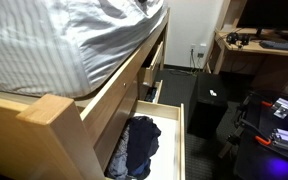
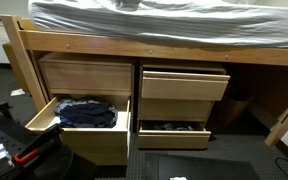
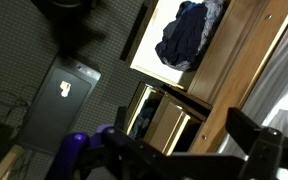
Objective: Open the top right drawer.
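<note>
The top right drawer (image 2: 184,84) is a light tan wooden box under the bed. It stands pulled out a little from the frame, as an exterior view from the side also shows (image 1: 150,74). In the wrist view it lies between my fingers (image 3: 176,126), some way off. My gripper (image 3: 184,150) is open and empty, its dark fingers spread at the bottom of the wrist view. It touches nothing. The arm does not show in either exterior view.
The long middle drawer with dark blue clothes (image 2: 84,113) is wide open (image 1: 144,145) (image 3: 189,35). The lowest drawer of the right column (image 2: 169,128) is open too. A black box (image 1: 209,100) (image 3: 64,90) stands on the floor opposite the bed. A desk (image 1: 254,50) is behind it.
</note>
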Robot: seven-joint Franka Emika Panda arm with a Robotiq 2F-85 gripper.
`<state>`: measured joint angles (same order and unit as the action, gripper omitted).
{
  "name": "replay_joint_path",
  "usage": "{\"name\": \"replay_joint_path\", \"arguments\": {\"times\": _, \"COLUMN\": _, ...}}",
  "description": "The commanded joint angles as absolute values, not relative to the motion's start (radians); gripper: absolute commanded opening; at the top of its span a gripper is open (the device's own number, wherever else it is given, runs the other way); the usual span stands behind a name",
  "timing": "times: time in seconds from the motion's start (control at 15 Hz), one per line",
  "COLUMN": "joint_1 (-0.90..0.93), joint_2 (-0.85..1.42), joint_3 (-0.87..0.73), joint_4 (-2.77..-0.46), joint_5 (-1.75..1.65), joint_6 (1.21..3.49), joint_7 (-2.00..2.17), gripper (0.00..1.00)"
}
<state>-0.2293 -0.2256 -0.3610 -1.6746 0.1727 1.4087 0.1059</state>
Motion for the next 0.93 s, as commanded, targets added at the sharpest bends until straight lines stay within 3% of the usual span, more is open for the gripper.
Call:
{"name": "replay_joint_path", "arguments": {"times": 0.0, "joint_1": -0.314, "joint_2": -0.297, "joint_3": -0.384, "joint_4": -1.656, "joint_5": 0.086, "joint_6": 1.219, "joint_7": 0.161, "gripper": 1.0}}
{"name": "replay_joint_path", "arguments": {"times": 0.53, "joint_1": -0.291, "joint_2": -0.198, "joint_3": -0.326, "joint_4": -1.725, "joint_5": 0.189, "joint_6": 0.992, "joint_7": 0.257, "gripper": 1.0}}
{"name": "replay_joint_path", "arguments": {"times": 0.87, "joint_1": -0.295, "joint_2": -0.146, "joint_3": -0.265, "joint_4": -1.724, "joint_5": 0.076, "joint_6": 1.045, "joint_7": 0.517, "gripper": 1.0}}
